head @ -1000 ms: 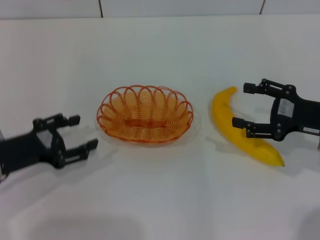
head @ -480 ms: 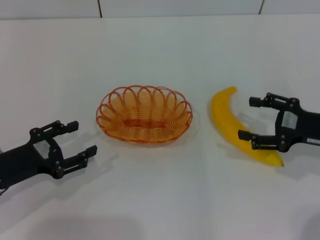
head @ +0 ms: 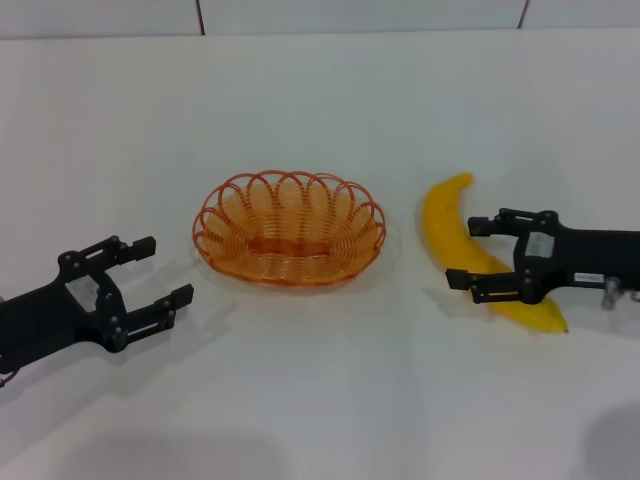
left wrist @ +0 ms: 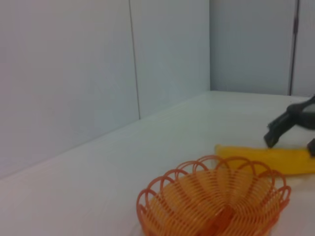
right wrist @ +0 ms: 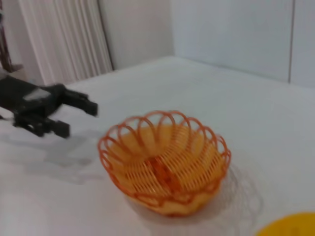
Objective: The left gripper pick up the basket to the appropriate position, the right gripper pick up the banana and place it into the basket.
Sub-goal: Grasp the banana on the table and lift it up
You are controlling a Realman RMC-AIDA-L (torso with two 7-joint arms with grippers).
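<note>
The orange wire basket point(head: 205, 226) sits on the white table, in the middle of the head view. The yellow banana point(head: 440, 215) lies on the table to its right. My right gripper point(head: 464, 253) is open, low over the banana's middle, with one finger on each side of it. My left gripper point(head: 168, 268) is open and empty, to the left of the basket and a short gap away. The left wrist view shows the basket point(left wrist: 147, 199), the banana point(left wrist: 256, 156) and the right gripper point(left wrist: 290, 141). The right wrist view shows the basket point(right wrist: 106, 147) and the left gripper point(right wrist: 78, 120).
The white table point(head: 320, 400) runs on all sides of the objects. A white panelled wall point(head: 300, 15) stands along the table's far edge.
My right gripper has moved left and down until its open fingers straddle the banana. My left gripper dropped back slightly and then held still. Basket and banana have not moved.
</note>
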